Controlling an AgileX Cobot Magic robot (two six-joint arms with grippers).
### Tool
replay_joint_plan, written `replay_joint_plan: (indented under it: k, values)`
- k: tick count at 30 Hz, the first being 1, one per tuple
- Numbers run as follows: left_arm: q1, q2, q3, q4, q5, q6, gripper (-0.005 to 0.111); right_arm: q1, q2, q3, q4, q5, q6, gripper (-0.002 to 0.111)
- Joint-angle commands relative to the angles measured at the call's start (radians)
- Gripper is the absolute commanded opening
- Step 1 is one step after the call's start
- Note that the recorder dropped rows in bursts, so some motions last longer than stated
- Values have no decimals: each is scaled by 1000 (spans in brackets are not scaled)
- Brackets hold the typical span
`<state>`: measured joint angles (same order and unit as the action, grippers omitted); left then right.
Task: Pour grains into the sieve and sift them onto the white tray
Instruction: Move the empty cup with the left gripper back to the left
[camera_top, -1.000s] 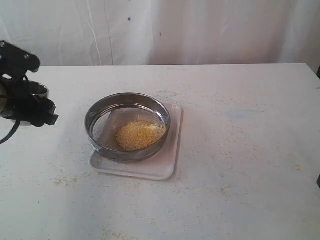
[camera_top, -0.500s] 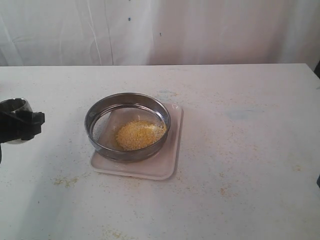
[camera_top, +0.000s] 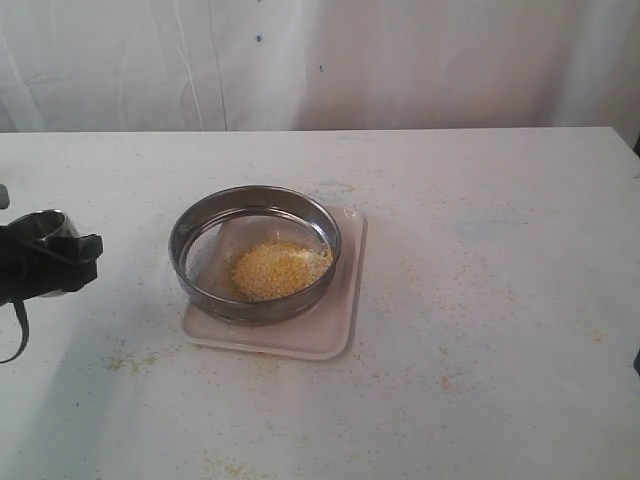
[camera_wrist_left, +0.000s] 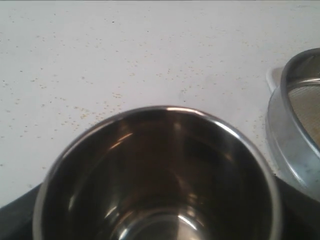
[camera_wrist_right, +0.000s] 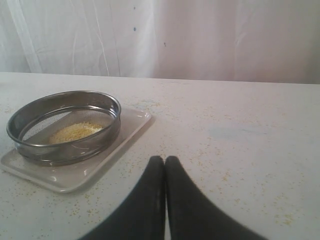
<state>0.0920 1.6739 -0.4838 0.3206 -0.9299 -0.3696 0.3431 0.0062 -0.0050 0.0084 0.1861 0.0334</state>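
The exterior view looks down at a slant across the table (camera_top: 480, 300) toward a white curtain (camera_top: 400, 60), with the sieve (camera_top: 255, 250) left of centre. The left wrist view sits close over a steel cup (camera_wrist_left: 160, 175). The right wrist view looks low across the table past the right gripper (camera_wrist_right: 165, 161). All three views show the sieve.

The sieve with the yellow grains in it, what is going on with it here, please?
The left claw holds a small steel cup off to the side of the sieve; the cup looks empty. The grains lie in a heap on the mesh of the sieve, which sits on the white tray. So the pouring seems done and the sifting not yet. The right claw is shut, holds nothing and is apart from the tray.
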Motion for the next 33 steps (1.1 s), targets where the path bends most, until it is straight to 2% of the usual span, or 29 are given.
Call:
replay_joint_plan:
  k: [1, 9, 22, 26, 33]
  values:
    - [4, 64, 5, -79, -82, 52, 0, -5, -6, 5, -1, -9, 4, 0]
    - [4, 174, 1, -129, -214, 123, 0, -5, -6, 5, -1, -9, 4, 0]
    - [4, 238, -65, -149, -202, 127, 1, -5, -6, 5, -1, -9, 4, 0]
    - [4, 238, -65, -149, -201, 125, 18, -5, -6, 5, -1, -9, 4, 0]
    - [4, 238, -65, -147, -201, 123, 56, -5, -6, 5, -1, -9, 4, 0]
